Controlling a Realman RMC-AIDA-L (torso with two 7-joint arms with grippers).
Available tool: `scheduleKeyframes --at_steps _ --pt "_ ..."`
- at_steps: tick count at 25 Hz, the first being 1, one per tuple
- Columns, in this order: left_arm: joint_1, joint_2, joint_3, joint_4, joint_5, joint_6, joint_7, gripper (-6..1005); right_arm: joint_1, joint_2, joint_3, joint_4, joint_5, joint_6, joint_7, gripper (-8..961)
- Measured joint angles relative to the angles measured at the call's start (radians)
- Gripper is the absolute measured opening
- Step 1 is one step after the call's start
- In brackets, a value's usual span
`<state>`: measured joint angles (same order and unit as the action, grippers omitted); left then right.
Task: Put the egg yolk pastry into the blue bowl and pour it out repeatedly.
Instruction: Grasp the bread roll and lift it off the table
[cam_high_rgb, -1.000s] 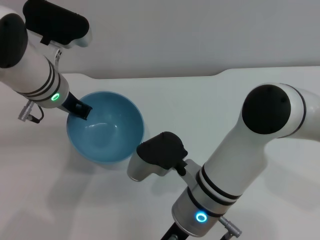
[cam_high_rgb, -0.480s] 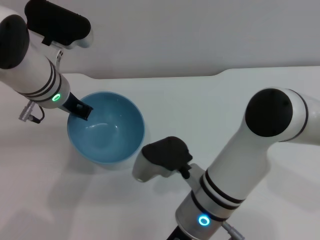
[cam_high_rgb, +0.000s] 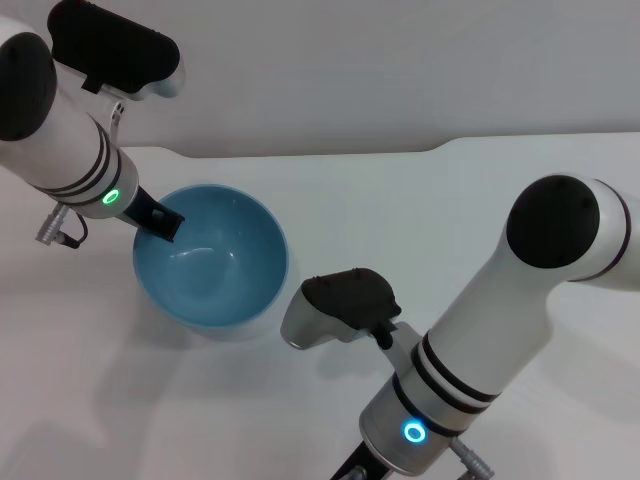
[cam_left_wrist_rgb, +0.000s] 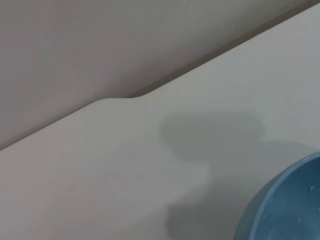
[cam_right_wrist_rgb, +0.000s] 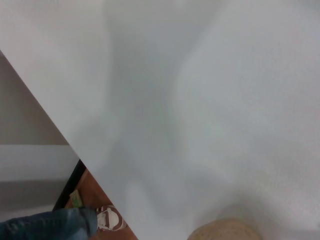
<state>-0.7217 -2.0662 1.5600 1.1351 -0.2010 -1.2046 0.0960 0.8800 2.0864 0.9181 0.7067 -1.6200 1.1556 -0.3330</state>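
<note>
The blue bowl (cam_high_rgb: 213, 262) rests on the white table at the left, tilted a little, and its inside looks empty. My left gripper (cam_high_rgb: 160, 219) is shut on the bowl's far-left rim. Part of the bowl's outer wall (cam_left_wrist_rgb: 285, 210) shows in the left wrist view. The egg yolk pastry (cam_right_wrist_rgb: 225, 231) appears only in the right wrist view, as a tan ball on the table at the picture's border. My right arm reaches down at the front of the head view. Only a dark sliver of the right gripper (cam_high_rgb: 346, 471) shows at the frame's lower border.
The white table (cam_high_rgb: 420, 200) runs back to a stepped rear edge (cam_left_wrist_rgb: 115, 100) against a grey wall. In the right wrist view the table's side edge (cam_right_wrist_rgb: 60, 130) drops to the floor. A person's shoe and jeans leg (cam_right_wrist_rgb: 107, 220) stand there.
My right arm has shifted to the right in the head view. The left arm and the bowl have stayed still.
</note>
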Motion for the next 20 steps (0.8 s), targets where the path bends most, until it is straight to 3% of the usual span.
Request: scheduleKeyframes --at_steps 8,15,20 --pt "0.007 0.001 0.000 0.000 0.000 0.000 0.004 0 -0.004 -0.005 0.030 0.032 -0.001 0.010 -0.001 132" --pt "0.013 0.002 0.000 0.000 0.000 0.001 0.006 0 -0.034 -0.013 0.130 0.074 -0.037 0.057 -0.006 76" --pt "0.009 0.002 0.000 -0.028 0.000 0.002 0.007 -1 -0.089 -0.016 0.242 0.176 -0.091 0.115 -0.006 50"
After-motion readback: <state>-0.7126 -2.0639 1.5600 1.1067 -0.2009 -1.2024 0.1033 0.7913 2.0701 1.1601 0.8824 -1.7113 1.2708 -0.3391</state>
